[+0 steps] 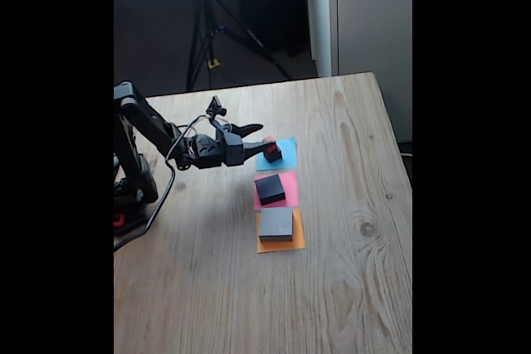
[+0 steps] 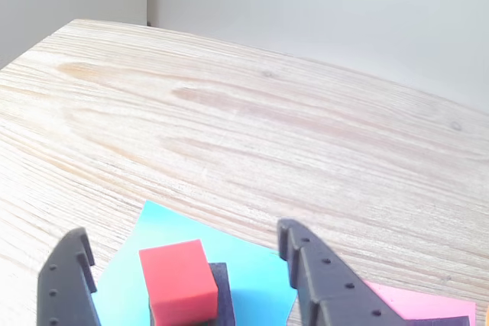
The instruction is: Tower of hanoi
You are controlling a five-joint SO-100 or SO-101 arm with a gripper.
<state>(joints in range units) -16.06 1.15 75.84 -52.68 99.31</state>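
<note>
At the bottom of the wrist view, our black claw (image 2: 187, 280) stood wide around the tiny red cube (image 2: 176, 282) on the small dark grey block (image 2: 220, 289), so we needed a gentle, centered squeeze.

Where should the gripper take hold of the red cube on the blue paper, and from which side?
Grip the red cube across its two upright side faces, coming straight on as the gripper already does in the wrist view, open with a finger on each side. It sits on the small dark block, so closing above that block's top should probably lift the cube alone.
</note>
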